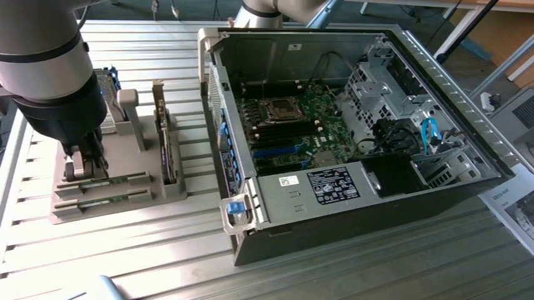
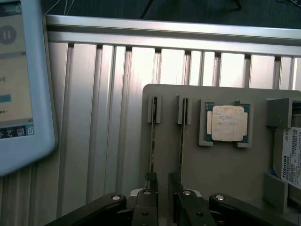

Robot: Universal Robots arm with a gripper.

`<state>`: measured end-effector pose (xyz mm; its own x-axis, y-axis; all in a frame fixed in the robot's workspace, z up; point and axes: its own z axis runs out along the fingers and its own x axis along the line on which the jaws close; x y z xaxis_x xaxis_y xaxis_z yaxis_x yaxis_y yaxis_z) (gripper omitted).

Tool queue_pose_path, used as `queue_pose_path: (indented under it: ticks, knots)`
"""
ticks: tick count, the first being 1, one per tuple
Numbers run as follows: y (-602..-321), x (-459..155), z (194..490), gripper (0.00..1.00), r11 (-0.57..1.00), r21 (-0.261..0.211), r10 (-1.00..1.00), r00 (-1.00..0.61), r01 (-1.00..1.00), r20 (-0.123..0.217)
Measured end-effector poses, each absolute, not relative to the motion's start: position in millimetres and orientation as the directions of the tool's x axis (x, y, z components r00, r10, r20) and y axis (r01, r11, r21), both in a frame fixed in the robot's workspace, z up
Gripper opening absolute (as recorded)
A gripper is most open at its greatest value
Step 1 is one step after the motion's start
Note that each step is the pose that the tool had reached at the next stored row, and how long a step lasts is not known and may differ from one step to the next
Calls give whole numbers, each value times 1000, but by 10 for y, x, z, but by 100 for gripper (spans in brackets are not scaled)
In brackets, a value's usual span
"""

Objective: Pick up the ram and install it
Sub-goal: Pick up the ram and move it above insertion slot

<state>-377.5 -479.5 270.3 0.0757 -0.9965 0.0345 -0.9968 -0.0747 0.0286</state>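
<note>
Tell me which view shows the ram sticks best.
The wrist view: both ram sticks stand edge-on in the grey holder, plain along their length up to the pincer. The exterior view shows them from the side, one end behind the pincer.

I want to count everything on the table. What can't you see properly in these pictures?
- Exterior view: the grey robot arm hides part of the grey plastic holder and of the thin green ram sticks.
- Wrist view: the ram sticks stand edge-on, so their chips are hidden.
- Wrist view: the edge cuts off the white-framed screen, whose writing is too small to read, and the labelled hard drive.
</note>
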Motion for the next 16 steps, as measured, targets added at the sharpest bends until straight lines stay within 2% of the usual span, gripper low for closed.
queue_pose_path:
  ticks: [16]
  knots:
    - [-4849,-3775,2498,24,-75,29,-997,76,-997,35]
